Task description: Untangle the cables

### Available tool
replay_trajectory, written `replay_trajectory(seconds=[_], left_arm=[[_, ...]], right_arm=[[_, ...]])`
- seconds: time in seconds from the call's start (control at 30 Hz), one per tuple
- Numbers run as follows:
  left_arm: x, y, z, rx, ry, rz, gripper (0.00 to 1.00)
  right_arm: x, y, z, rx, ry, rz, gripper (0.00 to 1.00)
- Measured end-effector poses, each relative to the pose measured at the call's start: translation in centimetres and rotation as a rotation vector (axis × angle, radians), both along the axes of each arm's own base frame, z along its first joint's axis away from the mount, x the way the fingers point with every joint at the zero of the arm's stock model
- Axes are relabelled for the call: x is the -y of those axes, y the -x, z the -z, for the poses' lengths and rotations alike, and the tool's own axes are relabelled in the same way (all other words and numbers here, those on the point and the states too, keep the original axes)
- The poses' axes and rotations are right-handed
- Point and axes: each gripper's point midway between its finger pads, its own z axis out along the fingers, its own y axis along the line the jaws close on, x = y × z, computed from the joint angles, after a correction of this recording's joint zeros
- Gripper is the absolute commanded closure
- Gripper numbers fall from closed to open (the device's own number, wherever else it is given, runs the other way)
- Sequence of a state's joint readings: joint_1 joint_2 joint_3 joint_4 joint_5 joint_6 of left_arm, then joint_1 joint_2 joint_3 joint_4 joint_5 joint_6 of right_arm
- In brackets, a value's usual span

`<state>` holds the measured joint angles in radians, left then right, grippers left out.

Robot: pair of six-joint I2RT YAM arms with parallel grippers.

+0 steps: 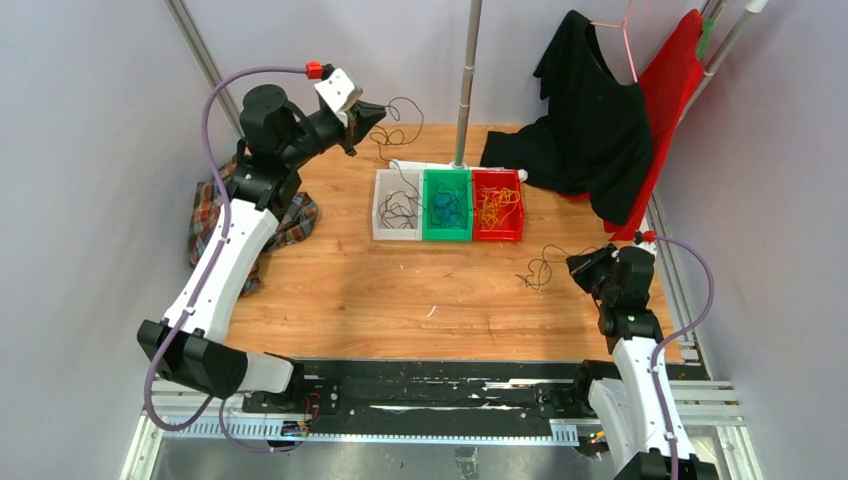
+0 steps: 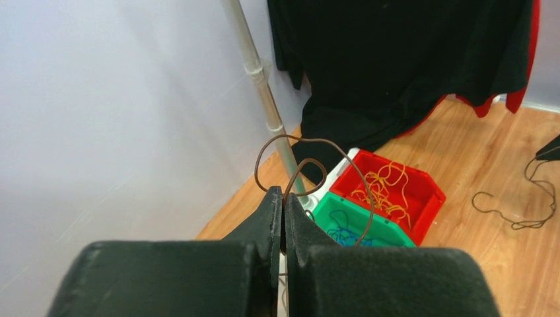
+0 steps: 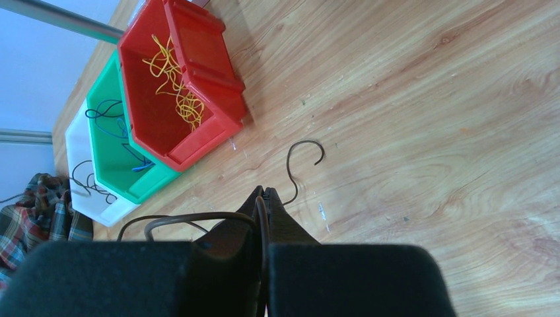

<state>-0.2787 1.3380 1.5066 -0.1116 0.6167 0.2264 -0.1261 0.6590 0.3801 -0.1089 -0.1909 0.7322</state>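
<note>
The left fingers (image 2: 276, 206) are pressed together on a dark brown cable (image 2: 300, 138), which rises from between the tips and curls into a loop just above and ahead of them, one side of the loop trailing back down past the right-hand finger. These fingers are held up off the wooden surface (image 1: 400, 290); ahead of and below them stand three bins side by side: a white bin (image 1: 378, 205), a green bin (image 1: 446, 234) and a red bin (image 1: 497, 235). Dark strands (image 1: 400, 208) lie in the white one, blue cables (image 1: 446, 208) in the green, and yellow-orange cables (image 1: 497, 205) in the red. The right fingers (image 3: 272, 212) are likewise closed, pinching a second dark cable (image 3: 306, 142) above the surface (the fingertips are clearly lifted off the wood). Its hooked end lies on the surface just beyond the tips, and another length bows out to the left beside the fingers. From these fingers the bins lie well ahead and off to the left.
</note>
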Motion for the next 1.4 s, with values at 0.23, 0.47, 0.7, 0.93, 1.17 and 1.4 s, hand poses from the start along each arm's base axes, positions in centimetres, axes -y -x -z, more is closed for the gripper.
replay_trajectory(seconds=[0.23, 0.47, 0.7, 0.93, 1.17, 1.4], left_arm=[[0.7, -3.5, 3.6, -0.046, -0.047, -0.017, 1.0], [2.0, -5.9, 7.4, -0.115, -0.083, -0.018, 1.0], [2.3, -6.6, 5.6, -0.075, -0.065, -0.032, 1.0], [2.0, -6.9, 2.2, 0.015, -0.037, -0.056, 1.0], [1.0, -8.0, 0.6, 0.09, -0.024, -0.137, 1.0], [1.1, -8.2, 1.2, 0.093, -0.025, -0.138, 1.0]], right_arm=[[0.2, 0.1, -0.6, 0.029, 0.03, -0.004, 0.99], [0.6, 0.4, -1.0, 0.046, 0.059, 0.007, 0.99], [0.7, 0.4, -0.7, 0.038, 0.06, 0.011, 0.99], [0.7, 0.4, -0.5, 0.027, 0.059, 0.01, 0.99], [0.7, 0.4, -0.5, 0.027, 0.06, 0.01, 1.0], [0.7, 0.5, -0.6, 0.03, 0.066, 0.011, 0.99]])
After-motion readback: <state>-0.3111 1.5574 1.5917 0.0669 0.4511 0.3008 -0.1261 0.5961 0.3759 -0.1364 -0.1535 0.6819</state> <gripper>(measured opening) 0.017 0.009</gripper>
